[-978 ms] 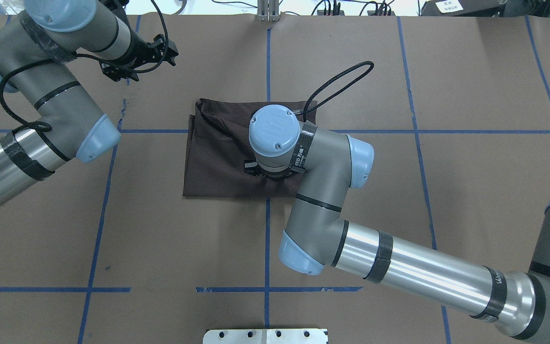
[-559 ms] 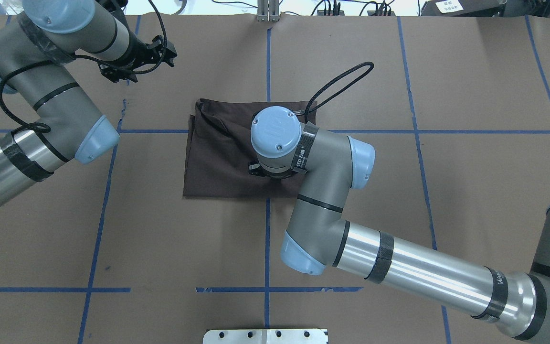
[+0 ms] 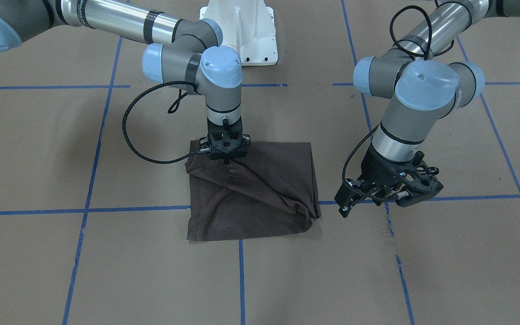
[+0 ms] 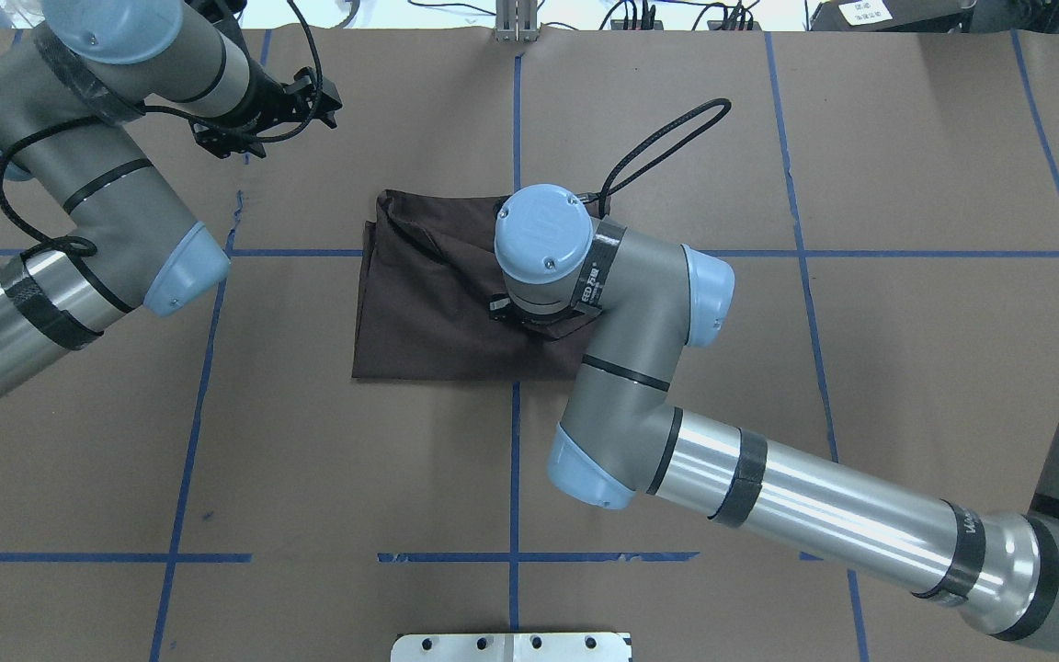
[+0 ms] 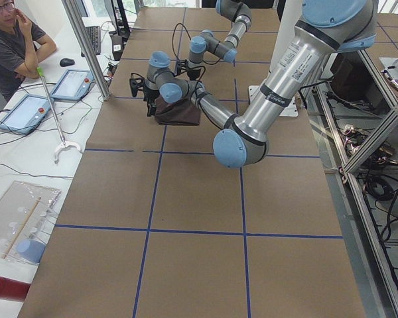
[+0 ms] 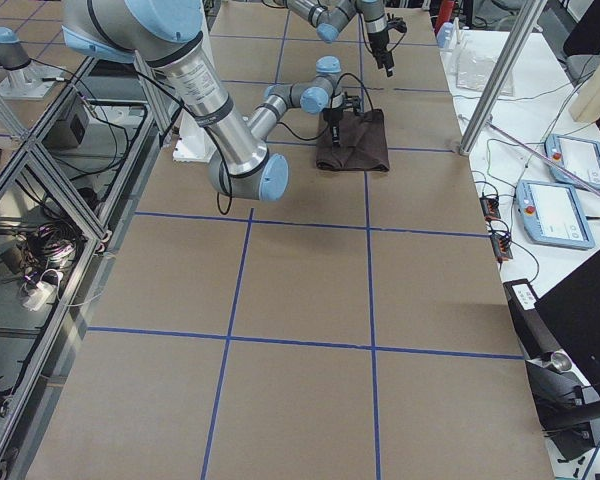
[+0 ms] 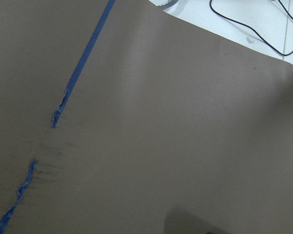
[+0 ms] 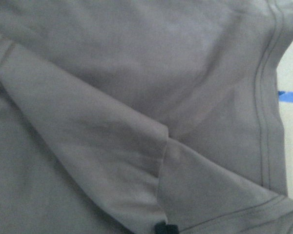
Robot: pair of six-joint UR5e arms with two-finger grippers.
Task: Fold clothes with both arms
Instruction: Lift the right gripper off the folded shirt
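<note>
- Brown paper covers the table, squared off by blue tape lines. The white pedestal sits behind both claws, and at the table's far end a person sits by two tablets.
- The T-shirt lies folded into a rough square directly under the right gripper, spreading from it toward the operators' side.
- The right gripper's tips are buried in cloth, so I cannot tell whether it is pinching. Creases do run toward it, which hints at a pinch.
- The left gripper hangs spread wide and empty, off to the side of the shirt and clear of it. Below it there is only paper and a torn tape strip.
- The fabric looks thin, limp and light. It will likely sag and bunch rather than keep an edge (that diagonal ridge says as much).
- The best hold is probably a corner or the stitched hem, which shows just by the right claw. A pinch mid-panel would only tent one layer.
- The paper looks matte, so dragged cloth may catch and wrinkle.
</note>
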